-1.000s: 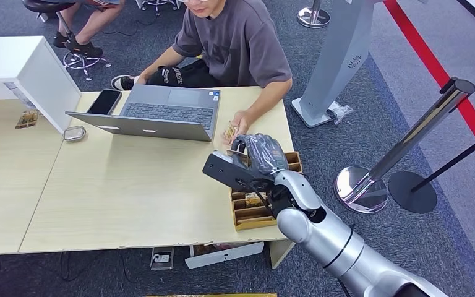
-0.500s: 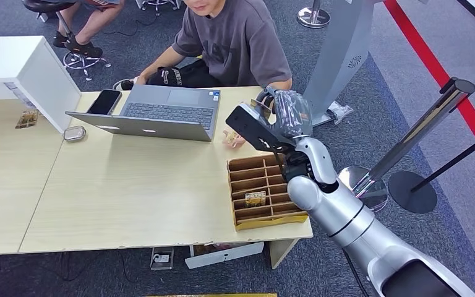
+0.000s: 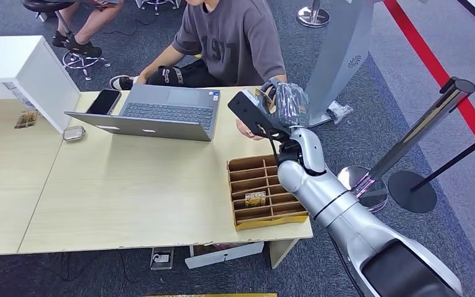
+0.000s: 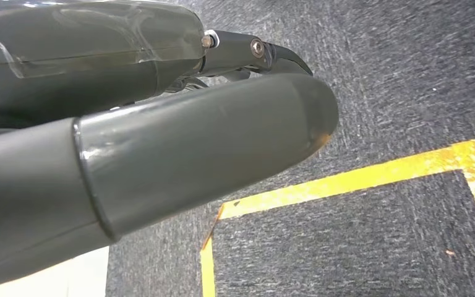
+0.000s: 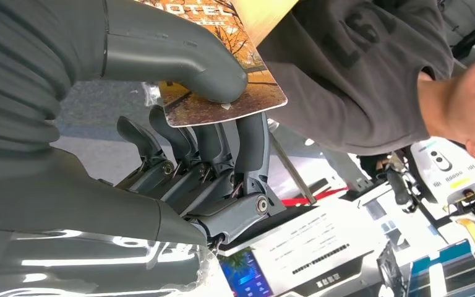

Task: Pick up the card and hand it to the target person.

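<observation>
Card (image 5: 222,99): pinched between thumb and fingers of right robot hand (image 3: 276,110), raised above the bench (image 3: 130,185). Positioned just before the seated person (image 3: 235,43).

Pale wooden table (image 3: 130,192), open laptop (image 3: 161,114), phone (image 3: 104,101), small tin (image 3: 74,133), divided card box (image 3: 263,192), white box (image 3: 28,71)

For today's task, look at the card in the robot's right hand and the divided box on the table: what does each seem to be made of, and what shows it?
Card: probably glossy plastic or laminated card, since its printed face reflects light and it stays flat, pinched under the right hand's thumb.
Divided box: looks like matte brown cardboard or thin wood, judging by its dull tan walls and thin slats. Which one is unclear.
</observation>
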Motion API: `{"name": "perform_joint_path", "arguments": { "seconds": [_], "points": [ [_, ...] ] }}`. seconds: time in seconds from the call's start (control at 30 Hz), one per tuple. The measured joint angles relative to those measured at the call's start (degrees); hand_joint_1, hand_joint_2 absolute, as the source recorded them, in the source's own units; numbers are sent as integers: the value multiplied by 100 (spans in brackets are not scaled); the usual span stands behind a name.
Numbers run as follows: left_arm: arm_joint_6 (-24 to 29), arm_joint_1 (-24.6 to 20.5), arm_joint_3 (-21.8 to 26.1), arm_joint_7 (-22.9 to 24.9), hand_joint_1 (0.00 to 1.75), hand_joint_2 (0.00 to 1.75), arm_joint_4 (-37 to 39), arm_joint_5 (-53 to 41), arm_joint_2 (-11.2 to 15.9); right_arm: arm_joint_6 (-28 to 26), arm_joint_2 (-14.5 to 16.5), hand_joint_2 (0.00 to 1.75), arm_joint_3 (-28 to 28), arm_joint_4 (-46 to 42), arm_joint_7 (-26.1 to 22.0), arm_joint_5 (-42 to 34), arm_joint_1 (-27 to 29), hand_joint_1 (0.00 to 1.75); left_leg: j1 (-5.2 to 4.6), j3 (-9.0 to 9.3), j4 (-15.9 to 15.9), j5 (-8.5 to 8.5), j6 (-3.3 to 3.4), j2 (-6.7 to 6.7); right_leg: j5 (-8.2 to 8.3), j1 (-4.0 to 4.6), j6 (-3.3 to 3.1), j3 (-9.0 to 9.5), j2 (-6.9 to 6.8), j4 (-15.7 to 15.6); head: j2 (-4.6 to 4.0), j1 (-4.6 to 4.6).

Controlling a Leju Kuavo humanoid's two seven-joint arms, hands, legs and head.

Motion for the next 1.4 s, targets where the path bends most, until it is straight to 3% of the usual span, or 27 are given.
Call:
{"name": "perform_joint_path", "arguments": {
  "seconds": [0.3, 0.43, 0.57, 0.63, 1.07, 1.4],
  "points": [
    [-7, -40, -73, 14, 0, 0, 0, -41, -10, -285, 411, 175, 3, 1026, -292, -187, -39, 151, 0, 0, 0, 0, 0, -2, 0, 0, 0, -1, -1, 0, 0, 1],
    [0, -39, -94, 14, 0, 0, 0, -41, -10, -377, 487, 175, -1, 1259, -391, -369, -28, 138, 0, 0, 0, 0, 0, -2, 0, 0, 0, -1, -1, 0, 0, 1],
    [1, -37, -99, 14, 0, 0, 0, -41, -10, -403, 509, 175, -5, 1406, -441, -417, -17, 13, 0, 0, 0, 0, 0, -2, 0, 0, 0, -1, -1, 0, 0, 1],
    [1, -37, -100, 14, 0, 0, 0, -41, -9, -397, 518, 175, -4, 1456, -454, -411, -10, 0, 0, 1, 1, 0, 0, -2, 0, 0, 0, -1, -1, 0, 0, 1],
    [14, -9, -101, -3, 0, 0, 0, 18, -9, -449, 531, 175, 2, 1508, -598, -417, 227, 0, 0, 1, 1, 0, 0, -1, 0, 0, 0, -1, -1, 0, 0, 1],
    [38, 24, -98, -29, 0, 0, 0, 90, -9, -521, 488, 175, -33, 981, -733, -1071, 477, 0, 0, 3, 1, 0, 0, 0, 0, 0, 0, -1, -1, 0, 0, 1]
  ]
}}
